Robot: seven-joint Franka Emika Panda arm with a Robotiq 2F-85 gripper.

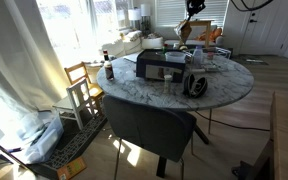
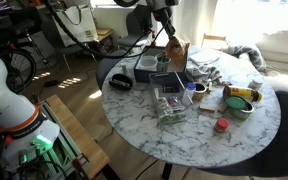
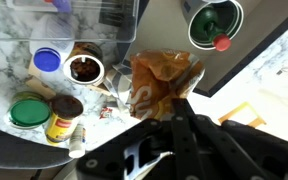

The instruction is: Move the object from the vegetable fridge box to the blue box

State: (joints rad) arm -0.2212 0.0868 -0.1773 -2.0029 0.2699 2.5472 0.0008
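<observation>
My gripper (image 2: 169, 36) is shut on a crinkled brown snack bag (image 2: 176, 53) and holds it in the air above the far side of the round marble table (image 2: 244, 135). The wrist view shows the bag (image 3: 159, 78) hanging from the dark fingers (image 3: 174, 102), above the table's edge. The clear plastic fridge box (image 2: 169, 101) stands at the table's middle. The dark blue-grey box (image 2: 146, 68) lies beside it, below and to the left of the bag. In an exterior view the bag (image 1: 188, 33) hangs beyond the dark box (image 1: 159, 66).
Near the bag lie a green bowl with a can (image 2: 240, 100), a red cap (image 2: 221, 125), a blue-lidded tub (image 3: 47, 60), a brown-filled cup (image 3: 85, 68) and a tin (image 3: 64, 116). A black case (image 2: 121, 82) lies left. A grey chair (image 1: 149, 125) stands at the table.
</observation>
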